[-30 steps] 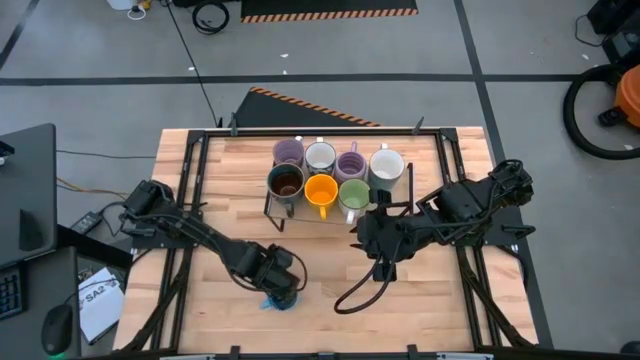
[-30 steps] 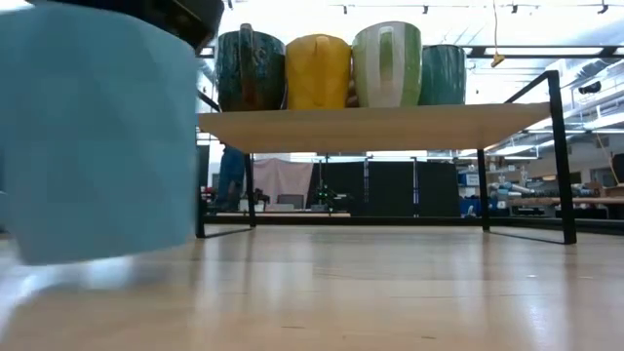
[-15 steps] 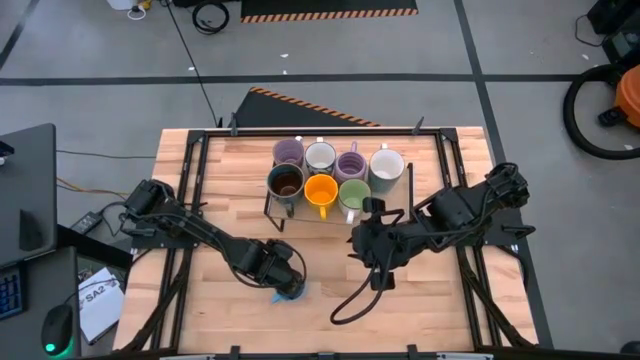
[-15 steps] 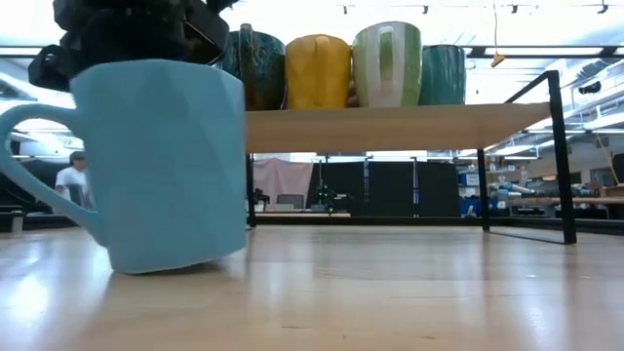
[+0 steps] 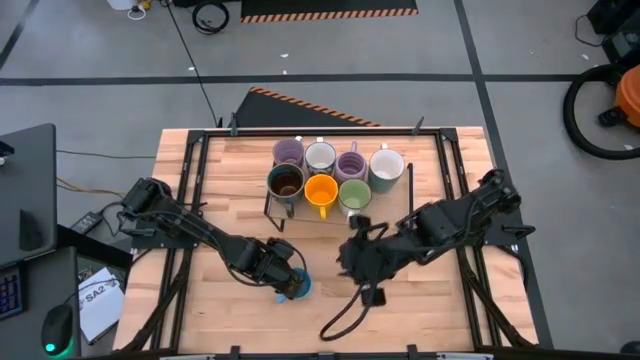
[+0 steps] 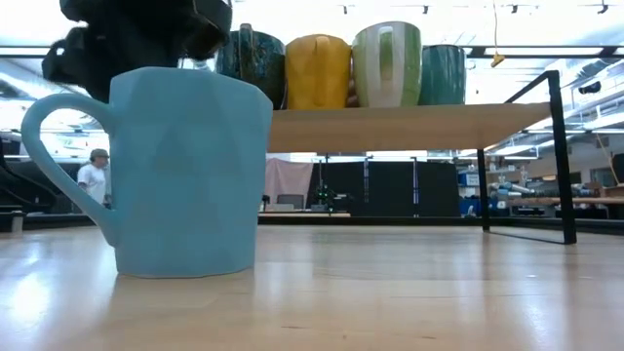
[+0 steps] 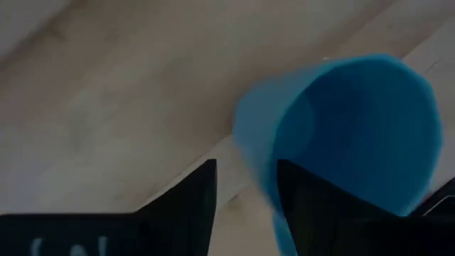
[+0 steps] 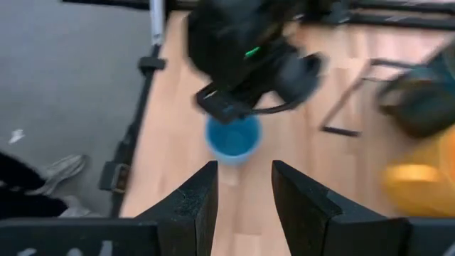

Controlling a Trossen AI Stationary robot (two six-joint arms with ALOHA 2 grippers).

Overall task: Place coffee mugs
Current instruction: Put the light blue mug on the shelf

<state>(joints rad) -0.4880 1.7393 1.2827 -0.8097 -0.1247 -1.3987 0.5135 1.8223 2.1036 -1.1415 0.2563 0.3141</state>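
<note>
While the blue mug (image 5: 297,287) stands upright on the tabletop (image 5: 420,310) near its front edge, the left end effector (image 5: 283,278) sits right over it, one finger (image 7: 188,195) outside the wall and the other (image 7: 313,206) inside the rim; whether they pinch the wall I cannot tell. From table height the mug's handle (image 6: 58,161) sticks out sideways and its base rests flat on the wood. The right end effector (image 5: 358,262) hovers high up, well to the right of it, fingers (image 8: 195,195) parted and holding nothing, pointed toward the mug. Seven other mugs sit on a small raised rack (image 5: 272,208) toward the back: two lavender, one white, one teal-green, one dark brown (image 5: 286,182), one orange (image 5: 320,190) and one green (image 5: 354,194).
</note>
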